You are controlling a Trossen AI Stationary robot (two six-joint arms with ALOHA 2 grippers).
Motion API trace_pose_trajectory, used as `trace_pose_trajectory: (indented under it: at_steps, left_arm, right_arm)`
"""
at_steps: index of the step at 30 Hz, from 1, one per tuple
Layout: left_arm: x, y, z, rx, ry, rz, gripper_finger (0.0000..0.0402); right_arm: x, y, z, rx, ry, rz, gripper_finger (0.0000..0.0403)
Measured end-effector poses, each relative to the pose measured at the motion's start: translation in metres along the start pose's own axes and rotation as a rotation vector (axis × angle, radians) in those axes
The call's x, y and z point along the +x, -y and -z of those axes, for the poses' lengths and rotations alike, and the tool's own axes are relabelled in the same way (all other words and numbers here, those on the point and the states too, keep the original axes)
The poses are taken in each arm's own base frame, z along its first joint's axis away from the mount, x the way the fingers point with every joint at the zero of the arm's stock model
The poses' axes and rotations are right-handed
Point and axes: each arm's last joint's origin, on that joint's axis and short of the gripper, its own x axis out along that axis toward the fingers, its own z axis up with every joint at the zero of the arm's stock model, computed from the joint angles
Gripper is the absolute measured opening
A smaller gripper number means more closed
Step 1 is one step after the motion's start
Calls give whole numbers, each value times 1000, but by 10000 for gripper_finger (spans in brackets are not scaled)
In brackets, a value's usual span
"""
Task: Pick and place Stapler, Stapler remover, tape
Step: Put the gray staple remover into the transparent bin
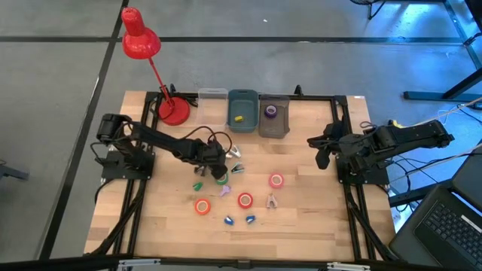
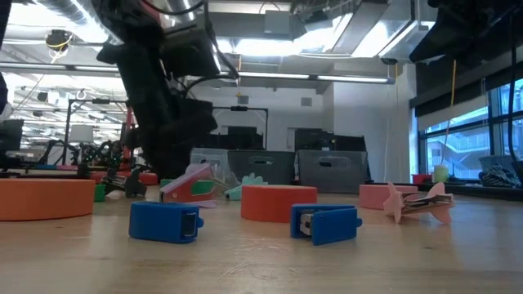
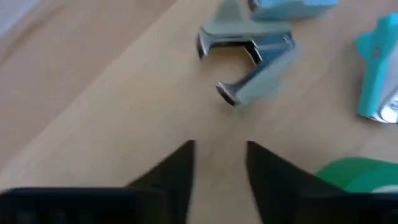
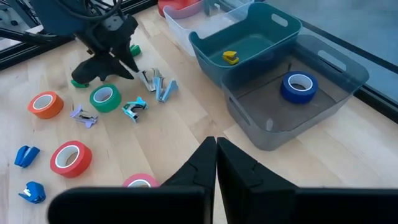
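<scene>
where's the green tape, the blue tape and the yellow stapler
green tape (image 4: 104,98): right wrist view, on the ring's green top face beside its pale core
blue tape (image 4: 298,86): right wrist view, on the ring's blue rim, inside the grey bin
yellow stapler (image 4: 231,58): right wrist view, on its yellow body, inside the teal bin

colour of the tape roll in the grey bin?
Blue tape roll, lying flat in the grey plastic bin; clearest in the right wrist view.

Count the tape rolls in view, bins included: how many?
5. On the table: orange roll, red roll, pink roll, and green roll beside the left tool. Blue roll sits in the grey bin. The left arm may hide more.
</scene>
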Motion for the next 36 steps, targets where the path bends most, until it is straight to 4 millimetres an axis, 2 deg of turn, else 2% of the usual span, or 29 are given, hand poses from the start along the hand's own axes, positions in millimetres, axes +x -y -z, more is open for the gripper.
trace_pose_trajectory:
  at_steps: [2,3,8,11,15,19,21,24,31,36]
  left_arm:
    - [-1,1,0,-1,-10,17,38]
    - [-1,1,0,-2,-13,25,20]
    - [-3,2,0,21,-34,69,2]
    - [-14,6,1,90,-25,113,1]
    - [-40,11,1,338,43,205,1]
    - [-64,14,8,761,86,282,7]
    - [-68,13,12,905,93,280,14]
    - [-70,11,11,987,117,246,35]
    - [-68,11,-9,948,222,224,127]
    - [-58,4,-17,978,224,158,188]
  right_arm:
    - [0,0,0,0,0,0,17]
    - [0,0,0,0,0,0,17]
    - [0,0,0,0,0,0,17]
    - [0,0,0,0,-1,0,17]
    - [0,0,0,-1,-1,1,17]
    - [0,0,0,-3,2,5,17]
    - [0,0,0,-3,4,9,17]
    - [0,0,0,0,13,23,17]
    - [2,-1,0,-2,8,27,17]
    - [3,-1,0,-5,5,29,17]
